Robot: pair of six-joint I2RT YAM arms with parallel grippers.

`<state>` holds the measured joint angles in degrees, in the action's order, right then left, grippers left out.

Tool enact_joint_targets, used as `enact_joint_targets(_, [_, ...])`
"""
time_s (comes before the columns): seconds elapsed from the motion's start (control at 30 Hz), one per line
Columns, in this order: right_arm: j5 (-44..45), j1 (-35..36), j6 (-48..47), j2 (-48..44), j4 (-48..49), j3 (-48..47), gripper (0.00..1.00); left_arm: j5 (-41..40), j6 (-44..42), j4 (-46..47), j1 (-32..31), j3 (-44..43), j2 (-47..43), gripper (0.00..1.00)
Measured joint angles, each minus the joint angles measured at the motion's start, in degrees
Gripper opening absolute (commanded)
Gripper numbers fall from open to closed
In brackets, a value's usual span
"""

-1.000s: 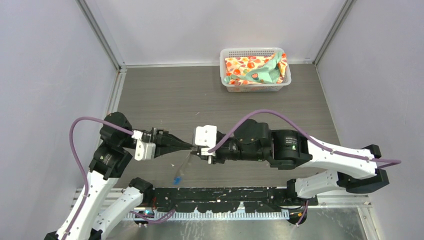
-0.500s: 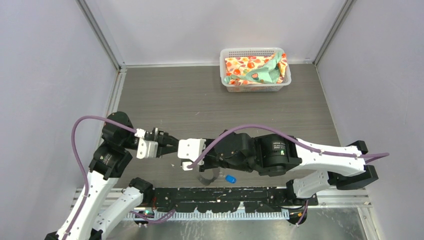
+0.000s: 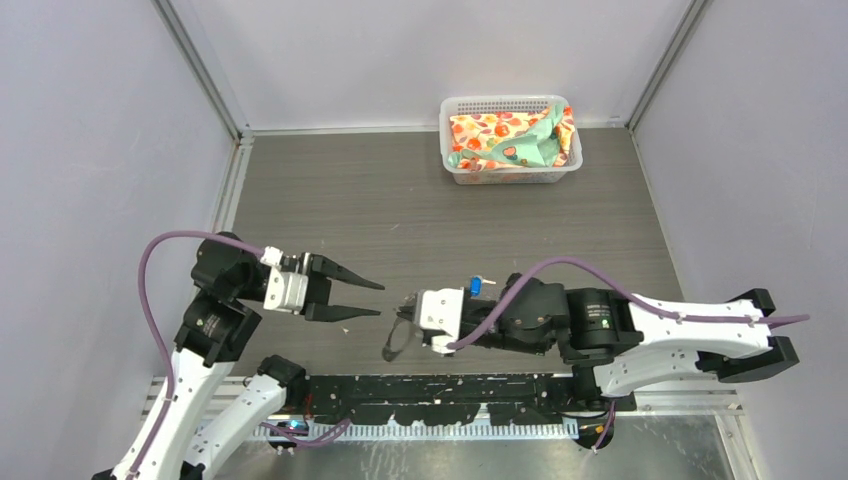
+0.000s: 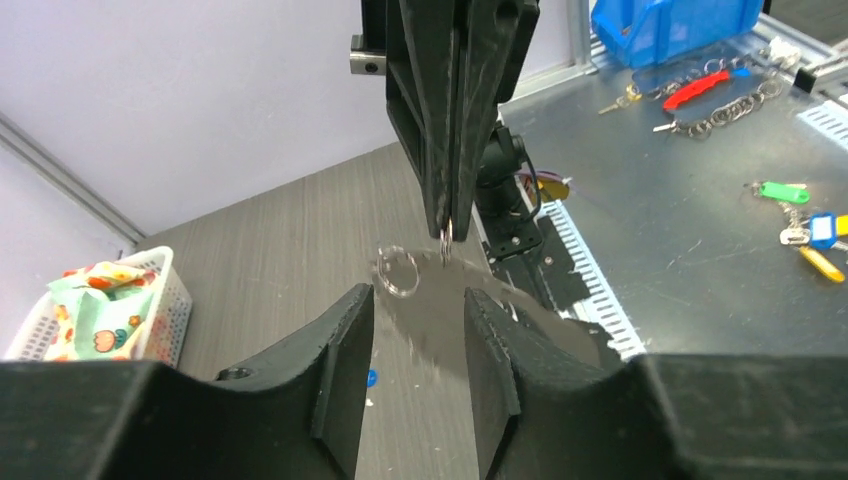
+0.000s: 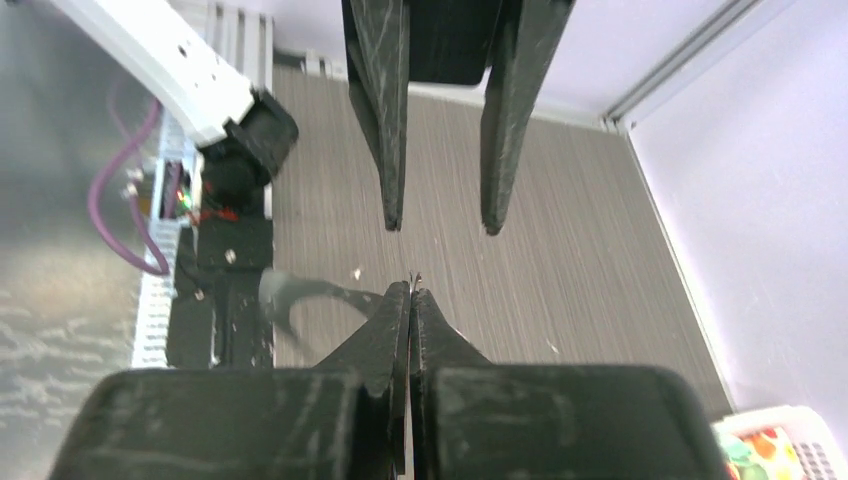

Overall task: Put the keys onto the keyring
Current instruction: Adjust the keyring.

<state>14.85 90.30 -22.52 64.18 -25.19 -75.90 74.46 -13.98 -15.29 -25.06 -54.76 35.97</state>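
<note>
Top view, arms: my left arm folds in from the left and its left gripper (image 3: 381, 300) points right. My right arm lies low along the near edge, and its right gripper (image 3: 404, 307) points left. The two sets of tips are near each other but apart.
Top view, jaws: my left jaws stand parted, with nothing between them. My right jaws are pressed together on the keyring (image 3: 393, 345).
Top view, keyring: it hangs blurred from my right tips, its long axis running toward the near edge.
Top view, key: one key (image 3: 474, 285) shows just beyond my right wrist, blue head left, blade right. I cannot tell whether it rests on the table (image 3: 380, 200).
Top view, room: grey wood-grain surface, pale walls, a white basket (image 3: 512, 176) of patterned cloth (image 3: 500, 138) at the far side.
Left wrist view: my left fingers sit apart and empty. The right gripper comes down shut, a smeared wire loop at its tip. A steel bench (image 4: 700, 270) carries a blue bin (image 4: 660, 30).
Right wrist view: my right fingers meet tightly, and a grey smear of keyring lies left of them. The left fingers opposite are spread.
</note>
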Motion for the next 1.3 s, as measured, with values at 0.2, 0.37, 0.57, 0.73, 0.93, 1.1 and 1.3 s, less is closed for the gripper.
enact_joint_targets(0.2, [-2.3,0.0,2.1,-4.1,10.4,4.8,0.01,-0.5,6.1,4.5,0.0,1.3,0.1,0.38])
enact_joint_targets(0.37, [-3.5,0.0,2.9,-3.8,13.9,6.2,0.01,-0.9,12.4,10.4,0.0,1.7,0.8,0.35])
enact_joint_targets(0.57, [-3.6,0.0,3.0,-3.8,15.8,6.5,0.01,1.8,18.5,14.7,-0.1,1.7,1.1,0.32])
enact_joint_targets(0.73, [-3.6,0.0,2.9,-3.7,17.5,6.6,0.01,4.2,19.6,15.0,-0.3,2.5,1.1,0.33])
enact_joint_targets(0.93, [-3.6,0.0,2.8,-2.6,18.0,6.6,0.01,4.0,19.6,14.8,-0.6,2.6,1.3,0.3])
enact_joint_targets(1.1, [-3.4,0.0,2.5,-2.2,19.3,7.1,0.01,3.2,20.0,14.8,-1.2,2.6,1.4,0.24])
enact_joint_targets(1.3, [-2.7,0.0,1.9,-2.2,21.3,8.2,0.01,2.9,20.1,14.9,-1.2,2.6,1.1,0.18])
